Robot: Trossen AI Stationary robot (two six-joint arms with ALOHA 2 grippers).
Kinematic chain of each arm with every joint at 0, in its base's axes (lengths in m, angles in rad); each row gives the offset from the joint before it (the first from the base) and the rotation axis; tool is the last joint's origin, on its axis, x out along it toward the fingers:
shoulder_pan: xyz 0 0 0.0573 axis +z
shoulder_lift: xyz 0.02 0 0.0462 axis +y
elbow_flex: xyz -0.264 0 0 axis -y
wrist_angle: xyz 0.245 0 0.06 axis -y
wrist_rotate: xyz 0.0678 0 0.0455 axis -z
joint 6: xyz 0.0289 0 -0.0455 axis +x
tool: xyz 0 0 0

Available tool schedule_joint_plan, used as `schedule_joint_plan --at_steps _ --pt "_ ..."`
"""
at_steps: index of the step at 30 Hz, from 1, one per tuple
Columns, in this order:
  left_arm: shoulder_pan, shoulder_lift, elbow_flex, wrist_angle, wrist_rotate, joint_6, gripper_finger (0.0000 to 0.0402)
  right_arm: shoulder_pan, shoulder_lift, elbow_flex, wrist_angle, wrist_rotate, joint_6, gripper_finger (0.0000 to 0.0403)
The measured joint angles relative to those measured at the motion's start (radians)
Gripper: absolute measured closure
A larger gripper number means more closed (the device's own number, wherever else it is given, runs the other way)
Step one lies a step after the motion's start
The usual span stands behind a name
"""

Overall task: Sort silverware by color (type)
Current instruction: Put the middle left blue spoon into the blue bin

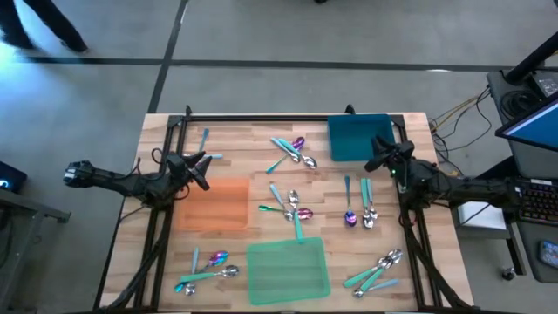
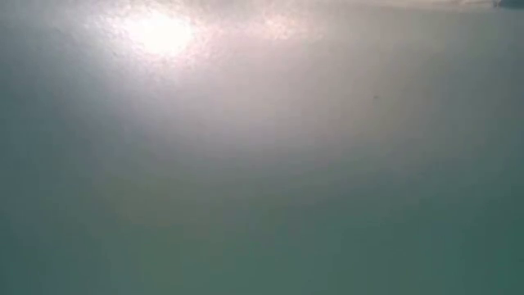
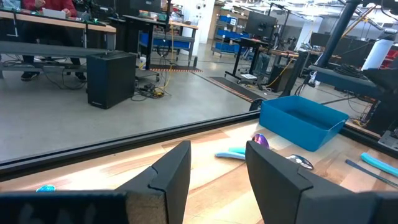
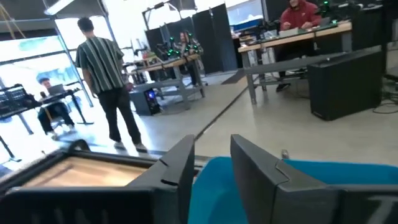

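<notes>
The silverware lies on the wooden table in several loose groups: one by the far edge (image 1: 292, 152), one in the middle (image 1: 288, 207), one right of it (image 1: 359, 208), one near left (image 1: 206, 269) and one near right (image 1: 377, 269). Two blue-handled pieces lie far left. My left gripper (image 1: 202, 167) (image 3: 217, 149) hovers open at the orange mat's far edge, holding nothing. My right gripper (image 1: 380, 150) (image 4: 212, 146) hovers open at the teal bin's (image 1: 356, 138) right side, also holding nothing. The left wrist view shows a purple-headed spoon (image 3: 260, 140) farther off.
An orange mat (image 1: 214, 203) lies left of centre and a green mat (image 1: 288, 271) at the near edge. A black frame (image 1: 261, 119) runs along the far edge. The low view shows only a blurred teal-grey surface. People stand and sit in the room beyond (image 4: 106, 68).
</notes>
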State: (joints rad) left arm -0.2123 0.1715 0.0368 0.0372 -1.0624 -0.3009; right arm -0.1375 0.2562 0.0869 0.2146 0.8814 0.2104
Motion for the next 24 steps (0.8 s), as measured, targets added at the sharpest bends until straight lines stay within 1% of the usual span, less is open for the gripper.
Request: schedule_joint_plan --at_steps 4,7,12,19,21,24 --pt "0.000 0.000 0.000 0.000 0.000 0.000 0.0263 0.000 0.052 0.057 -0.003 0.001 0.020 0.0275" --pt "0.000 0.000 0.000 0.000 0.000 0.000 0.0263 0.000 0.093 0.103 -0.071 -0.023 0.058 0.0270" --pt "0.000 0.000 0.000 0.000 0.000 0.000 0.0263 0.000 0.171 0.211 -0.334 -0.029 0.302 0.0272" --pt "0.000 0.000 0.000 0.000 0.000 0.000 0.0263 0.000 0.317 0.390 -0.630 -0.034 0.537 0.0275" --pt "0.000 0.000 0.000 0.000 0.000 0.000 0.0263 0.000 0.357 0.438 -0.730 -0.065 0.617 0.0276" --pt "0.000 0.000 0.000 0.000 0.000 0.000 0.0263 -0.001 0.418 0.493 -0.855 -0.146 0.725 0.0276"
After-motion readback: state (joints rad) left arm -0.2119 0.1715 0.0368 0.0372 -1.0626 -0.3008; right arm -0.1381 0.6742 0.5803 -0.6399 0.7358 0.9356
